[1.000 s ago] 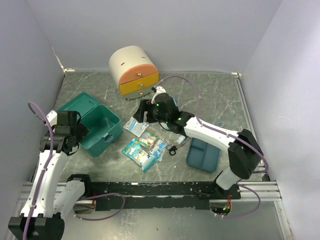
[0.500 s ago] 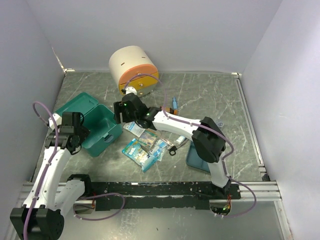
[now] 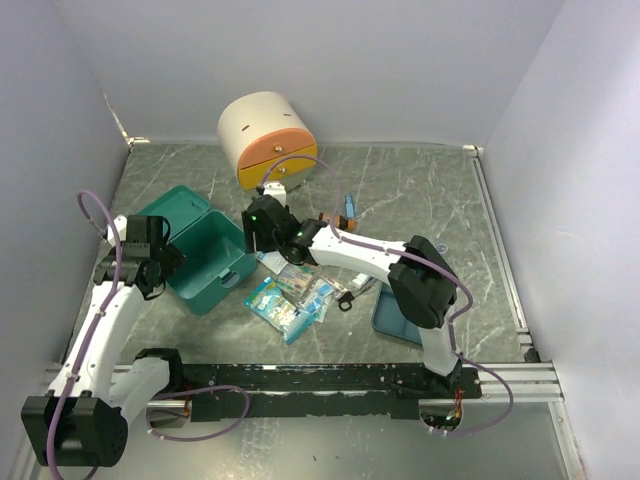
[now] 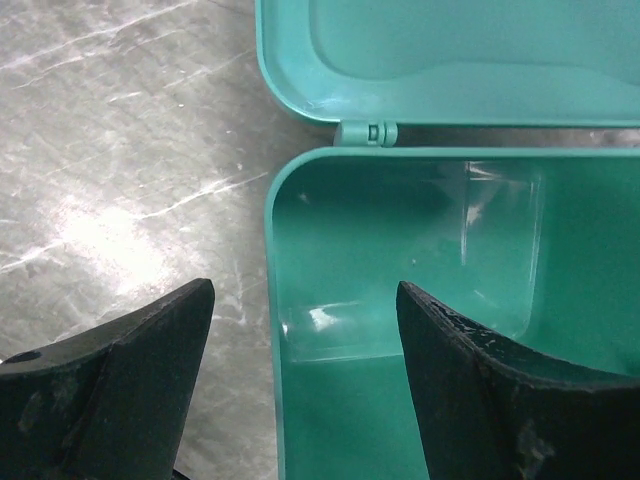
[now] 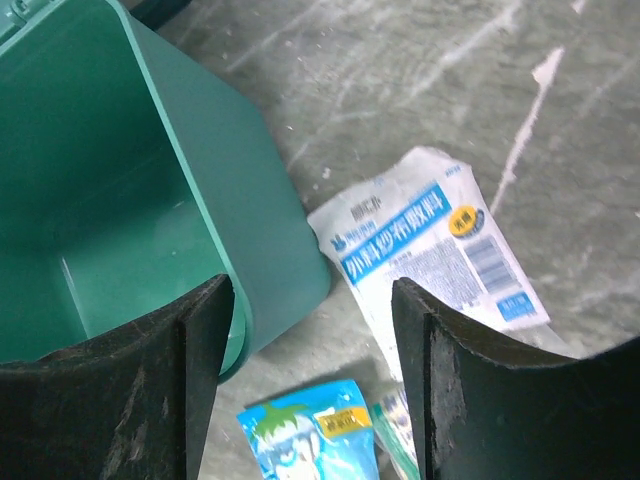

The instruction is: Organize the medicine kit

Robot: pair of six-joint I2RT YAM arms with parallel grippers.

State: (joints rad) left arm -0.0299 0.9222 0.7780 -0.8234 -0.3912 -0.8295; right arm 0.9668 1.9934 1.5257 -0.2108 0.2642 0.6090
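Grey marbled table (image 3: 440, 200), pale walls (image 3: 330, 60) around it. The kit (image 3: 205, 265) lies open near the left edge, its long axis running near-left to far-right and its latch facing near-right. The left gripper (image 4: 305, 300) and right gripper (image 5: 310, 290) both have jaws apart, clamping nothing.

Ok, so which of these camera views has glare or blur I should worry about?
Left wrist view: a bright glare patch on the table and small highlights inside the medicine kit. Right wrist view: slightly smeared, print on the white packet soft, fingers dark and blurred. Top view: evenly lit, no glare.
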